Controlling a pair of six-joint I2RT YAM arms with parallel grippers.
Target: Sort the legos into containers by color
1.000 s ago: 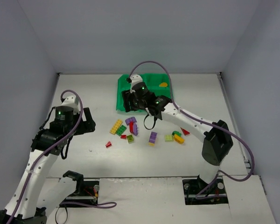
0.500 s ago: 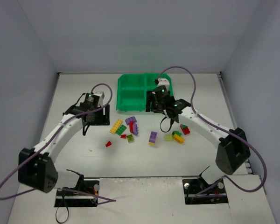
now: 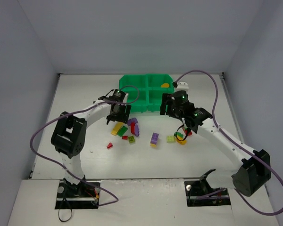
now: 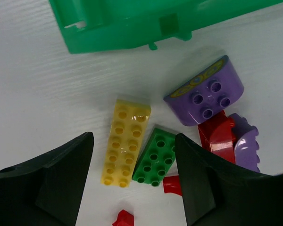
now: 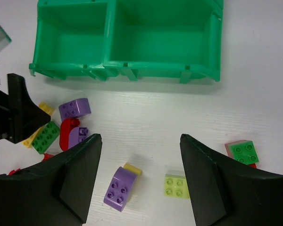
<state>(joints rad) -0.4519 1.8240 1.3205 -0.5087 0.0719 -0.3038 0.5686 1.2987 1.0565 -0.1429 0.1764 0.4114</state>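
The green tray [image 3: 133, 108] stands at the back middle, with one yellow piece [image 3: 165, 85] in its back right compartment. Its two front compartments show empty in the right wrist view [image 5: 115, 70]. Several legos lie in front of it. My left gripper [image 3: 120, 114] is open and empty above a yellow brick [image 4: 125, 141] and a green brick [image 4: 154, 156], by the tray's front left corner [image 4: 132, 28]. My right gripper [image 3: 173, 111] is open and empty above a purple brick [image 5: 119, 188] and a lime brick [image 5: 177, 186].
A purple rounded brick [image 4: 205, 92], a red arch [image 4: 217, 136] and another purple piece [image 4: 247, 146] lie right of the green brick. Small red bits [image 3: 109, 145] lie nearer. A green-on-red brick [image 5: 243, 151] lies to the right. Grey walls enclose the table.
My left arm has swung from the far left to the bricks at the tray's front left corner. My right gripper has moved from over the tray's left side to its right front.
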